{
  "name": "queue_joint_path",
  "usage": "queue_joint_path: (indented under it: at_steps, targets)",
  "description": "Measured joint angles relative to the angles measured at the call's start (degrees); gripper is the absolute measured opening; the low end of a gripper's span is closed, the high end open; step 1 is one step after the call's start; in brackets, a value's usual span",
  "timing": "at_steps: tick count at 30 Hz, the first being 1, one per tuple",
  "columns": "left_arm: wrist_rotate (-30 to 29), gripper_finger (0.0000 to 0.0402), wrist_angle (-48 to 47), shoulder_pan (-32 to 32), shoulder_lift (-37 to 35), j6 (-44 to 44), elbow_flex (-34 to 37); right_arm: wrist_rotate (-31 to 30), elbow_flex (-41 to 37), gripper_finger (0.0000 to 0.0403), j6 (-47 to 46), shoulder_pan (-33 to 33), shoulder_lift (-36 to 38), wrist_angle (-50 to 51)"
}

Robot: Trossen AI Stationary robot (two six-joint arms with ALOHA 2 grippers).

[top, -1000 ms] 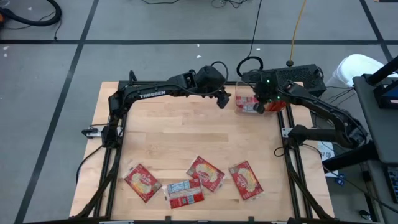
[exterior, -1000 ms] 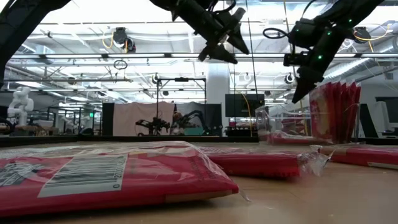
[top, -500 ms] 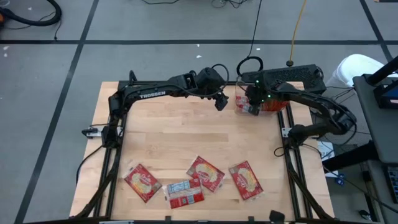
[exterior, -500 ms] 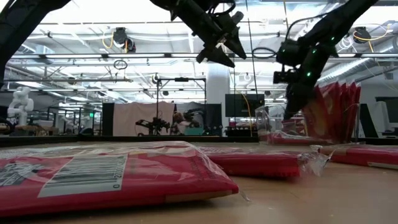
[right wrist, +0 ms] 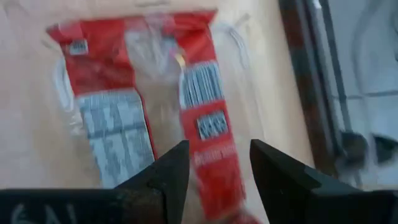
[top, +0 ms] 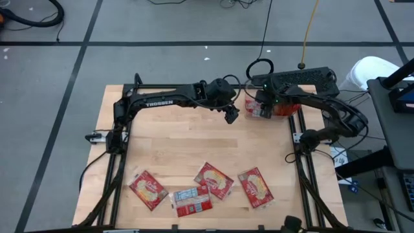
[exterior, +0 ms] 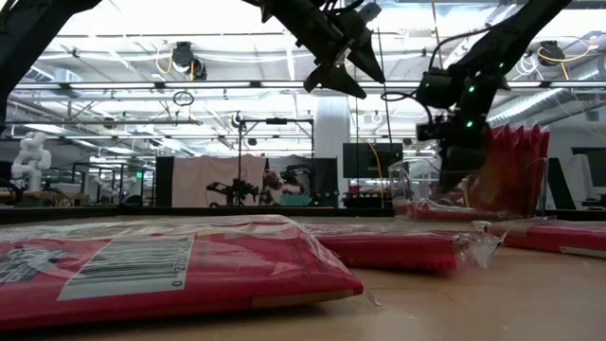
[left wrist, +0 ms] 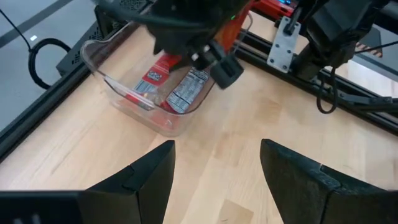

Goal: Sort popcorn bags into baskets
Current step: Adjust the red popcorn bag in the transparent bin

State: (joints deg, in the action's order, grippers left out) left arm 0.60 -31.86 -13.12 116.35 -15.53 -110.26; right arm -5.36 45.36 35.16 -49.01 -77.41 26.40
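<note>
Clear bin (top: 259,107): sitting at the far right edge of the wooden table (top: 187,142), just beside the right frame rail; see-through walls, rounded corners. It is holding several red popcorn bags (left wrist: 177,87), some lying flat with white label panels facing up, others standing on edge at its right end.

Right gripper (top: 264,109): hanging over the bin, reaching down into it; its fingers (right wrist: 168,171) are standing apart with a gap between them, gripping nothing, directly above the packets lying inside.

Left gripper (top: 231,115): hovering above the table just beside the bin, on its left; fingers (left wrist: 149,177) are spread wide and carrying nothing.

Loose popcorn bags (top: 213,180): four are lying in a row near the table's front edge, well apart from the bin; three are showing a cream round picture, one (top: 193,201) a white label panel.
</note>
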Motion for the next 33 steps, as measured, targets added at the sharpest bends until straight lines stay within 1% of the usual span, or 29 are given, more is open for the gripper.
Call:
queue_joint_path:
  at_steps: [3, 6, 8, 9, 18, 20, 22, 24, 26, 28, 30, 33]
  targets:
    - [0.00, 0.0241, 0.00, 0.10, -0.01, 0.28, 0.00, -2.24, 0.00, 0.0152, -1.07, 0.00, 3.72, 5.80]
    - [0.00, 0.0241, 0.02, -0.22, -0.02, 1.15, 0.00, -7.17, 0.00, 0.0142, -4.03, 0.00, 6.96, 11.28]
    - [-0.02, 0.0241, 0.03, -0.55, 0.00, 2.06, 0.00, -11.09, 0.00, 0.0136, -5.58, 0.00, 8.90, 13.87]
    - [-0.02, 0.0241, 0.04, -0.79, -0.01, 2.57, 0.00, -12.11, 0.00, 0.0134, -6.23, -0.02, 9.81, 14.65]
    - [0.59, 0.0241, 0.04, -2.49, -0.02, 3.21, 0.00, -11.99, 0.00, 0.0136, -10.19, -0.02, 16.25, 15.51]
    - [0.61, 0.0241, 0.04, -2.63, -0.02, 3.17, 0.00, -9.06, 0.00, 0.0136, -11.13, -0.02, 17.02, 15.18]
    - [0.61, 0.0241, 0.04, -2.57, 0.00, 2.94, 0.00, -4.32, 0.00, 0.0137, -12.37, -0.01, 17.79, 13.58]
    - [0.65, 0.0241, 0.02, -2.52, -0.01, 2.20, 0.00, 3.13, 0.00, 0.0136, -12.61, 0.00, 18.02, 12.07]
    - [0.71, 0.0241, 0.00, -2.46, 0.01, 1.42, 0.00, 10.04, 0.01, 0.0134, -10.55, 0.06, 17.62, 11.54]
    - [0.92, 0.0241, -0.04, -2.39, 0.00, 0.87, 0.00, 12.64, 0.64, 0.0129, -9.79, 0.76, 16.06, 11.06]
    - [0.94, 0.0241, -0.15, -2.26, 0.01, 0.40, 0.00, 13.15, 2.09, 0.0125, -8.84, 1.23, 13.77, 9.81]
    - [0.96, 0.0241, -0.16, -1.88, -0.02, -0.04, 0.00, 15.71, 5.40, 0.0124, -5.64, 1.27, 10.24, 7.68]
